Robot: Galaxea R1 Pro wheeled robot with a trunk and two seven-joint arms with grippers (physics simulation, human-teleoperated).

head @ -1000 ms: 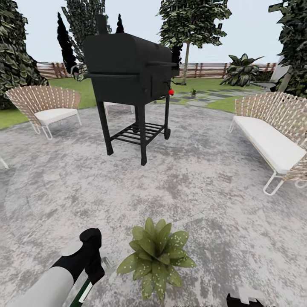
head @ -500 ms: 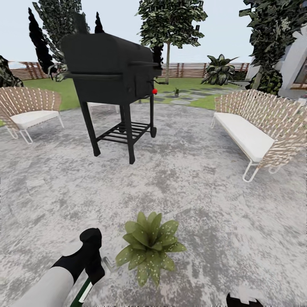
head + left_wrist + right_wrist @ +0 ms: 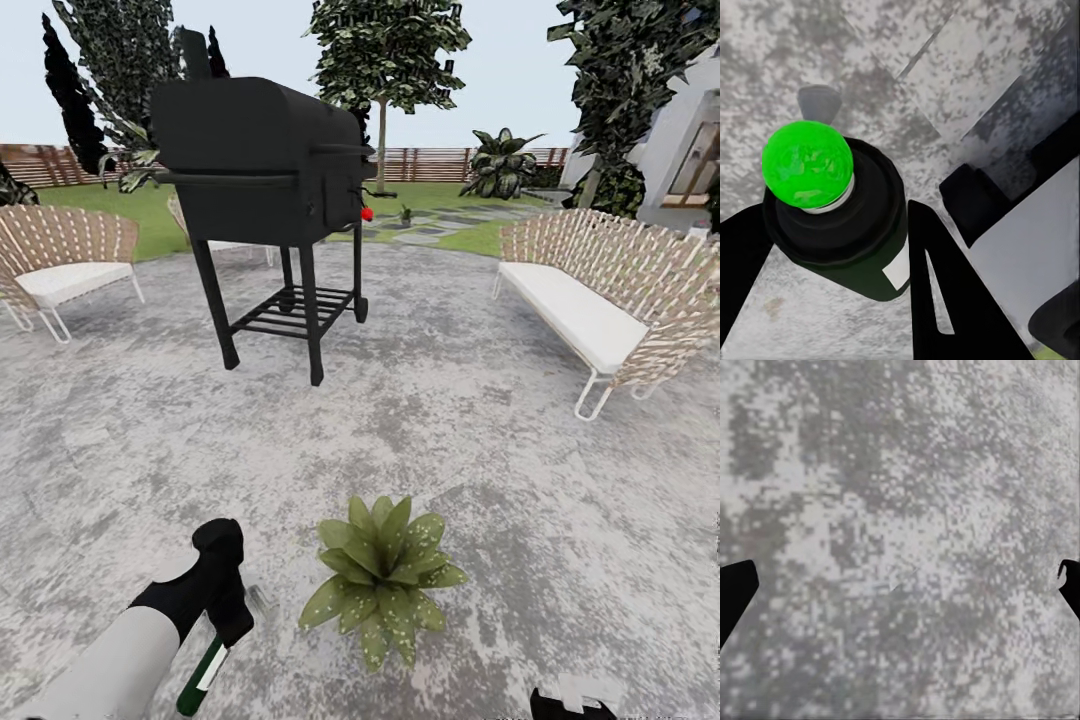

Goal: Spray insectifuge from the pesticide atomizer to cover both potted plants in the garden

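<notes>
Patio (image 3: 480, 440) underfoot, plant (image 3: 382, 577) just right of left gripper (image 3: 228, 625). Left fingers (image 3: 937, 285) pinch atomizer (image 3: 844, 217) low beside plant. Right fingers (image 3: 735, 592) spread, empty. Risk: spraying from this offset likely misses the far leaves.

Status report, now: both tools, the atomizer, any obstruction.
Left tool shut on pesticide atomizer. Right tool open, empty, over patio. Potted plant beside the left tool, nothing between them.
</notes>
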